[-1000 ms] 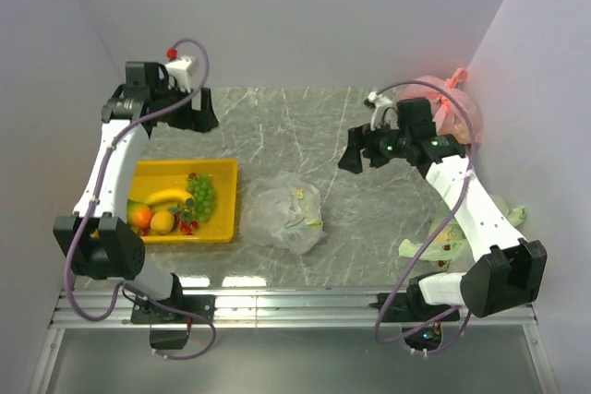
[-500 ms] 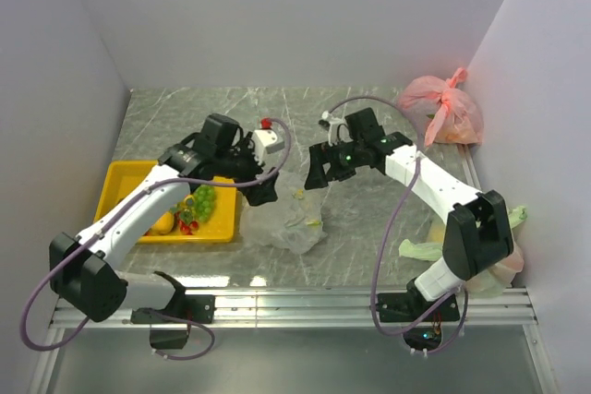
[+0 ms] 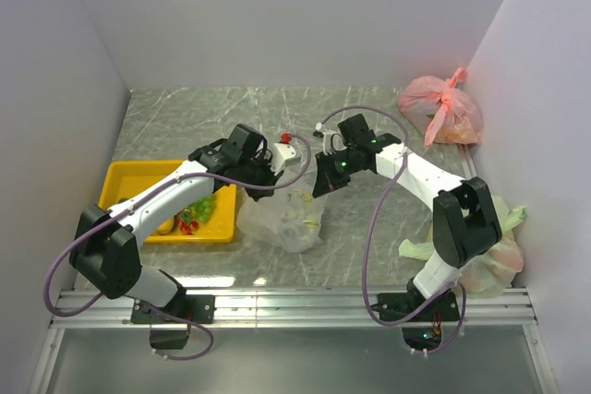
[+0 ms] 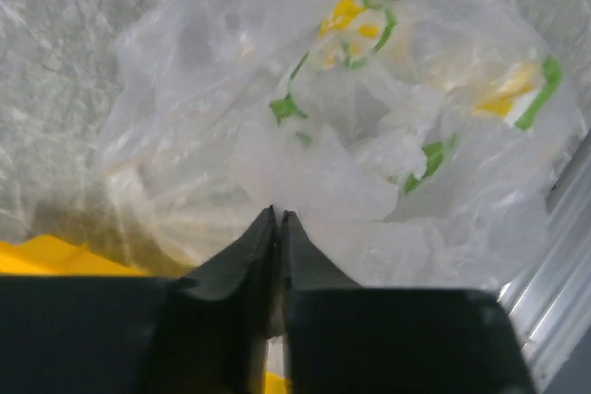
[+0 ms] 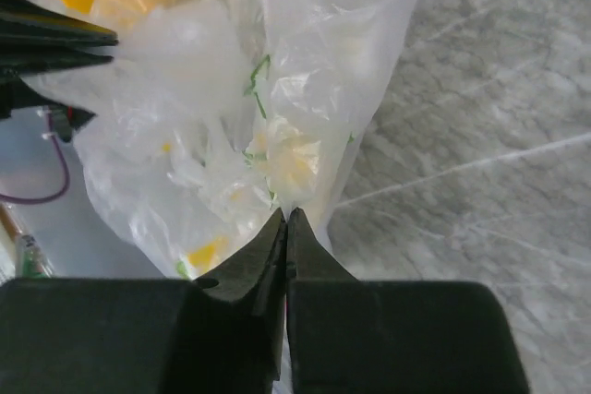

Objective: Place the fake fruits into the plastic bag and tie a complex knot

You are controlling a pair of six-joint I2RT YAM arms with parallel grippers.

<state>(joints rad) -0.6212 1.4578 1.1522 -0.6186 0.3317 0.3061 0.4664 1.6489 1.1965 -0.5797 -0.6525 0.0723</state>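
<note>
- The fake fruits (image 3: 196, 211) lie in the yellow tray (image 3: 125, 173) at the left of the desk (image 3: 369, 122). The left arm (image 3: 152, 196) hides part of them, and none shows inside the bag.
- The left pincer (image 4: 277, 214) has its fingers pressed together, with only a hairline between them. Its tips sit at the tray-side film of the bag. A sliver of white shows between the fingers, so I judge it is nipping film, though the bite looks shallow.
- The plastic bag (image 3: 282, 223) is a crumpled heap in the middle of the desk, just right of the tray and between the two pincers. Its mouth is not spread.
- The step in hand, as I judge it, is opening that mouth.
  - Each pincer should hold a single layer, on opposite sides of the rim.
  - They should lift a little, then draw apart slowly and evenly so the thin film neither slips nor tears.
  - Turning the opening toward the tray would keep the fruits' path short.
  - The gap should be confirmed before either side lets go.
- The right pincer (image 5: 285, 214) is closed as well. Film gathers to a point at its tips, so it appears to grip the bag's opposite edge.
- The bag carries green and yellow print (image 4: 355, 20), too crumpled for any word to be read.
- No writing can be made out on the pink bag (image 3: 443, 113) or the pale green bags (image 3: 494, 228) at the right.
</note>
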